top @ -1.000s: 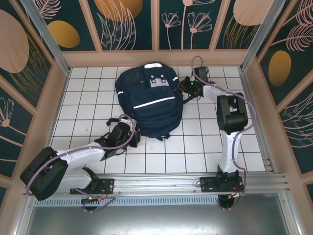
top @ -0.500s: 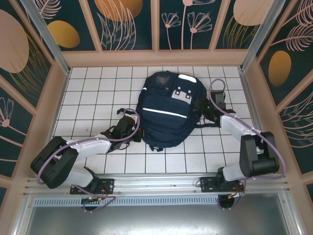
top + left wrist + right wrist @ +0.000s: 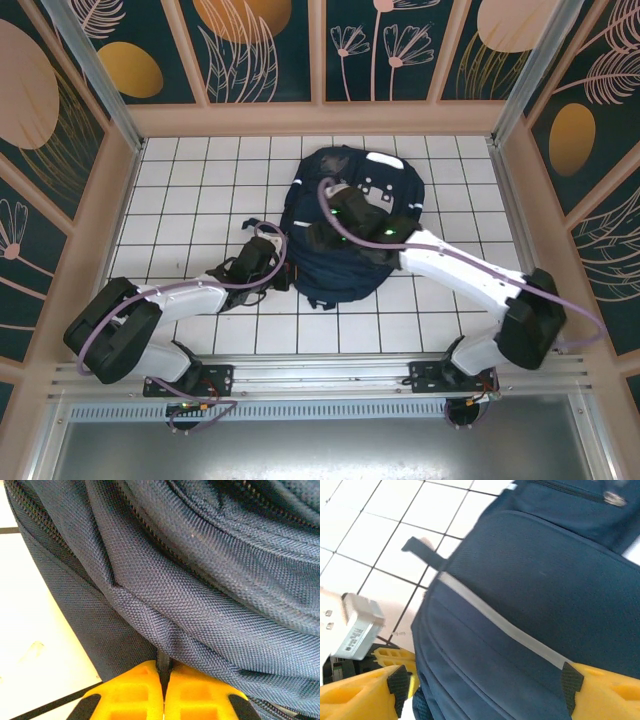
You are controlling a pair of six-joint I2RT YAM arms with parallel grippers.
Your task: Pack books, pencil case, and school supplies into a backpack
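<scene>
The navy backpack (image 3: 350, 262) lies flat in the middle of the tiled table, its white stripe (image 3: 505, 630) facing up. My left gripper (image 3: 281, 272) is at the bag's lower left edge. Its yellow fingers (image 3: 195, 692) are shut on a thin dark tab of the backpack (image 3: 163, 661), under folds of blue fabric with zipper lines. My right gripper (image 3: 322, 236) hovers over the bag's front panel. It (image 3: 485, 682) stands wide open with the fabric below and nothing between its fingers. The books and the school supplies are out of view.
The white tiled table (image 3: 180, 200) is walled by wooden rails and patterned panels. In the right wrist view, the left arm's grey camera block (image 3: 357, 627) and yellow fingers (image 3: 390, 656) sit beside the bag's edge. A dark strap end (image 3: 422, 549) lies on the tiles.
The backpack slid right and turned a second ago. My right arm has since swung from the bag's right side to above its front panel. The left gripper keeps its hold.
</scene>
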